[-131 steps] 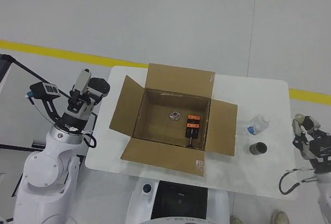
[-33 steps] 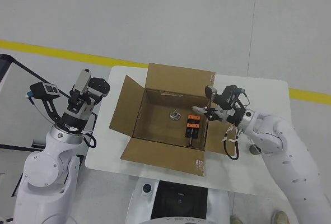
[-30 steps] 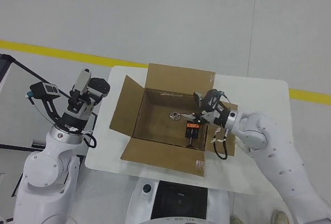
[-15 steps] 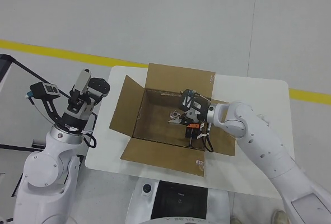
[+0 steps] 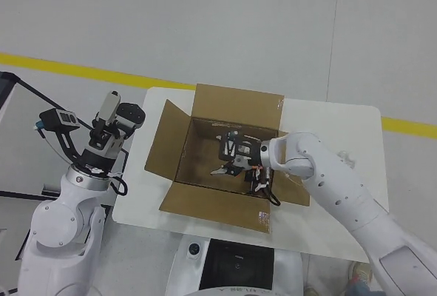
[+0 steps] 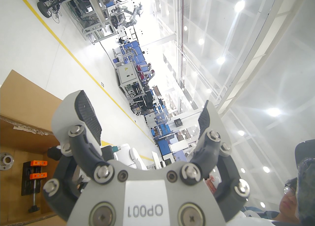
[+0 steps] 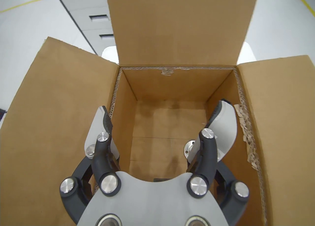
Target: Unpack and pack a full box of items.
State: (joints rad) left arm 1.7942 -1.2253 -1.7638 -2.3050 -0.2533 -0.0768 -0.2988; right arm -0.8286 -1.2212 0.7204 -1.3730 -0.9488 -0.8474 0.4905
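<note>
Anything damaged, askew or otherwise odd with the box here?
Only wear on the cardboard box: its rim is frayed, with torn paper strips along one side wall's top edge and a scrap at the far edge. Nothing looks spilled.

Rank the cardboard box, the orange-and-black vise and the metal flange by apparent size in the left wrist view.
Largest: the cardboard box, by far.
Next: the orange-and-black vise.
Smallest: the metal flange, though the picture's edge cuts part of it off.

An upside-down code label (image 6: 144,209) sits on the left gripper (image 6: 144,106). A yellow warning triangle (image 6: 125,69) marks a cabinet (image 6: 128,78).
</note>
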